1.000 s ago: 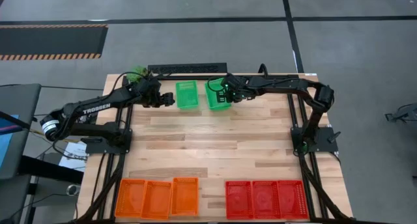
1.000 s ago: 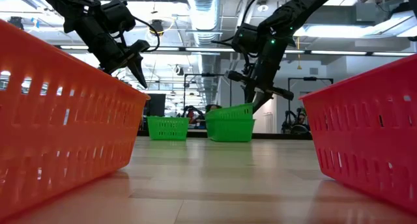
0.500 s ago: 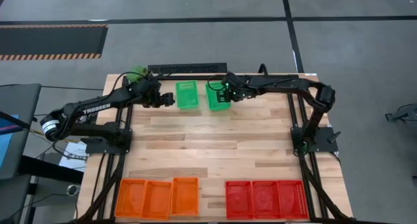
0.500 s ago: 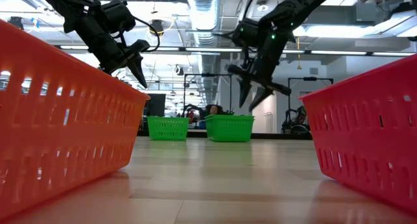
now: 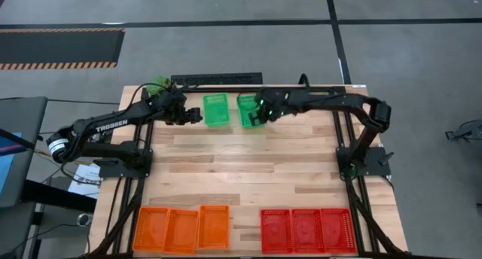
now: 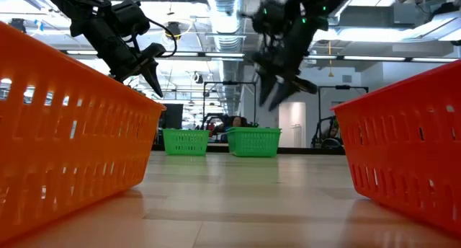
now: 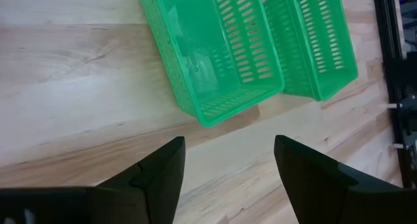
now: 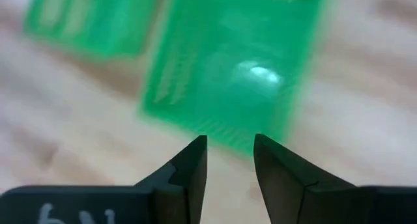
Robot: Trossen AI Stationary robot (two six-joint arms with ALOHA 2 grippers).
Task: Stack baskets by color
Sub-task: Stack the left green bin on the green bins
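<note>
Two green baskets stand side by side on their bottoms at the table's far middle, the left one (image 5: 216, 109) (image 6: 186, 141) (image 7: 215, 51) and the right one (image 5: 247, 112) (image 6: 254, 141) (image 8: 234, 68). My right gripper (image 5: 260, 111) (image 6: 277, 89) (image 8: 228, 142) hangs open above the right one, apart from it. My left gripper (image 5: 197, 116) (image 6: 148, 68) (image 7: 228, 149) waits open just left of the left basket, above the table. Three orange baskets (image 5: 181, 229) sit in a row at the near left. Three red baskets (image 5: 307, 230) sit in a row at the near right.
A green plant (image 5: 157, 86) stands at the far left corner behind my left arm. A black bar (image 5: 217, 79) lies along the far edge. Bare wood (image 5: 241, 169) spans the table's middle between the green baskets and the near rows.
My right gripper has let go of a green basket that sat tilted in the right green basket. That basket now sits level inside it. The gripper has risen clear and rolled a little. My left arm has kept still.
</note>
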